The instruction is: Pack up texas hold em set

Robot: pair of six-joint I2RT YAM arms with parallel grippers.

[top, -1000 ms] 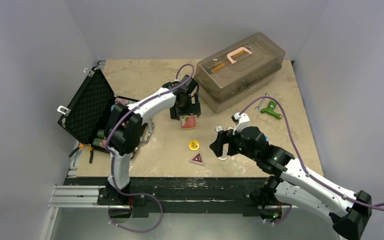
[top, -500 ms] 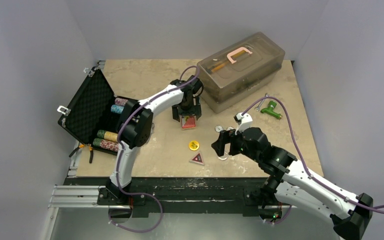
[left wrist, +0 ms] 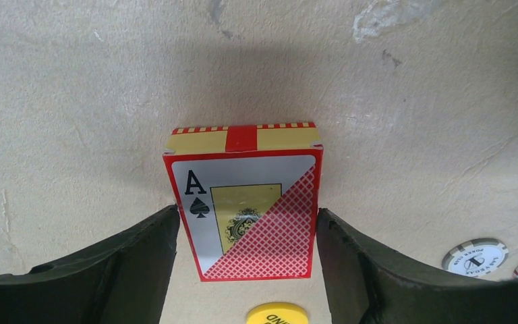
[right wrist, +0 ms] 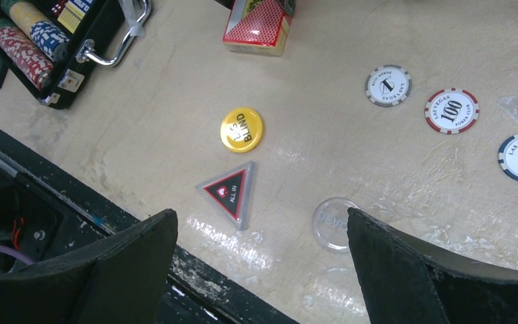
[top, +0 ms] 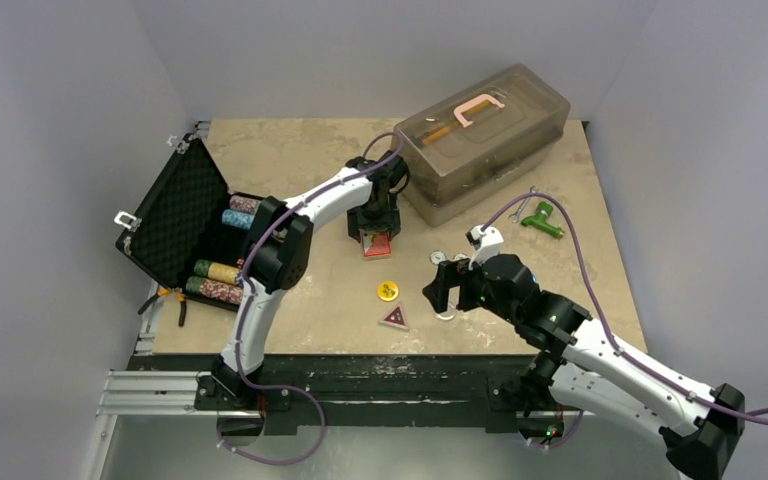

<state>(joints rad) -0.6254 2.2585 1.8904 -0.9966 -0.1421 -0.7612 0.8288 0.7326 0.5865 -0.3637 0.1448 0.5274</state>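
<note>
Your table [top: 290, 150] beige and mottled like stone, its surface scuffed and patchy, a black front edge [top: 400, 365] with an aluminium rail [top: 150, 392] below at the left, plain pale grey walls [top: 50, 120] on three sides, light even, shadows soft.

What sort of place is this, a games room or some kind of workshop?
Probably a robot test cell, not a games room: a left arm and right arm bolted to the table, bare grey walls boxing it in, poker case and grey tub as props.
</note>
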